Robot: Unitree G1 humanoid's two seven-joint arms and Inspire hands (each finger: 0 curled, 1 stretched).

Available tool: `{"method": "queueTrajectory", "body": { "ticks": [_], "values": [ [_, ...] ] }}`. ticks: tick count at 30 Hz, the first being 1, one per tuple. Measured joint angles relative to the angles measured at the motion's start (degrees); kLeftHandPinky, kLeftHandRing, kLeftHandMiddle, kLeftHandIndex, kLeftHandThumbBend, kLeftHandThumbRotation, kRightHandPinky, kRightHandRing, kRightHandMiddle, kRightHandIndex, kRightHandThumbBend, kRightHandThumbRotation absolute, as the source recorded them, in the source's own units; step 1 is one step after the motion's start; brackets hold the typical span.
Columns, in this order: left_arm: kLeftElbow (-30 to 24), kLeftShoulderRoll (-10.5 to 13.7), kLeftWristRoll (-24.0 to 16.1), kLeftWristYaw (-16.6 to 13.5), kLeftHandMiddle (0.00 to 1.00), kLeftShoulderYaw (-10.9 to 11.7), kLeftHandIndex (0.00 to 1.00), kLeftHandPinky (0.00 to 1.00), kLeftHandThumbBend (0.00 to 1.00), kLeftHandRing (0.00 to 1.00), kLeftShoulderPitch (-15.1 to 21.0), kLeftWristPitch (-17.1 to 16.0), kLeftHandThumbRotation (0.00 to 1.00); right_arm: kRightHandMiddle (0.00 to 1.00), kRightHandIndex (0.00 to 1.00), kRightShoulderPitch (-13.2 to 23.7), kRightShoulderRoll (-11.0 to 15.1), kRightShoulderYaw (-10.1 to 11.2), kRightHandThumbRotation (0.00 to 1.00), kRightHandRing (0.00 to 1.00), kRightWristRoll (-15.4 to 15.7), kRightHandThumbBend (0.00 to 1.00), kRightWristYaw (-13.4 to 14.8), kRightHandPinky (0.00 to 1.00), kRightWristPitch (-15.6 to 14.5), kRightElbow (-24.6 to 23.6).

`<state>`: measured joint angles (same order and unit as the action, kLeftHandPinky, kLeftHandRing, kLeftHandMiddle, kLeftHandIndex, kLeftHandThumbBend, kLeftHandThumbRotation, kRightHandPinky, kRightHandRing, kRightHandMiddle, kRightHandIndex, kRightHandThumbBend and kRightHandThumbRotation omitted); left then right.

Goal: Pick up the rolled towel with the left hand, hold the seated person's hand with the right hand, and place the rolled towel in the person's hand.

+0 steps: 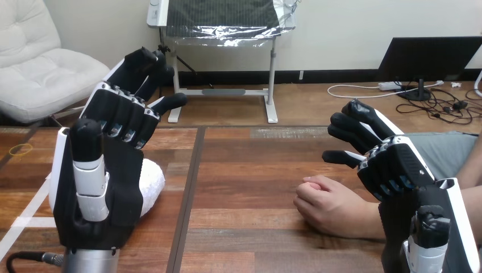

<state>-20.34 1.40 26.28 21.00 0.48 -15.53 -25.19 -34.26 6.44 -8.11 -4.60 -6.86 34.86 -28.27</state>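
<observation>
A white rolled towel [151, 185] lies on the wooden table [244, 170] at the left, mostly hidden behind my left hand [116, 170]. That hand is raised in front of the towel, palm toward the camera, fingers relaxed and holding nothing. The person's hand [327, 205] rests on the table at the right as a loose fist, knuckles pointing left. My right hand [392, 165] hovers just right of and above the person's wrist, fingers loosely bent and apart from it, with nothing in its grasp.
A dark seam [190, 193] runs down the table between the towel and the person's hand. The person's forearm [472, 205] enters from the right edge behind my right hand. A yellow rubber band [21, 149] lies at the table's far left.
</observation>
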Motion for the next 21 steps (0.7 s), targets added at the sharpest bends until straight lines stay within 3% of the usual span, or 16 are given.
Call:
{"method": "queueTrajectory", "body": {
  "ticks": [12, 21],
  "values": [
    [0.08, -0.02, -0.40, -0.27, 0.82, 0.08, 0.77, 0.71, 0.70, 0.83, 0.00, 0.00, 0.83, 0.83, 0.85, 0.00, -0.12, 0.00, 1.00, 0.83, 0.02, 0.86, 0.03, 0.71, 0.00, 0.00],
    [0.65, -0.23, -5.67, -3.43, 0.78, 0.50, 0.75, 0.71, 0.73, 0.79, 0.08, -0.57, 0.84, 0.83, 0.85, 0.00, -0.24, -0.01, 1.00, 0.84, 0.00, 0.86, 0.03, 0.72, -0.01, 0.00]
  ]
}}
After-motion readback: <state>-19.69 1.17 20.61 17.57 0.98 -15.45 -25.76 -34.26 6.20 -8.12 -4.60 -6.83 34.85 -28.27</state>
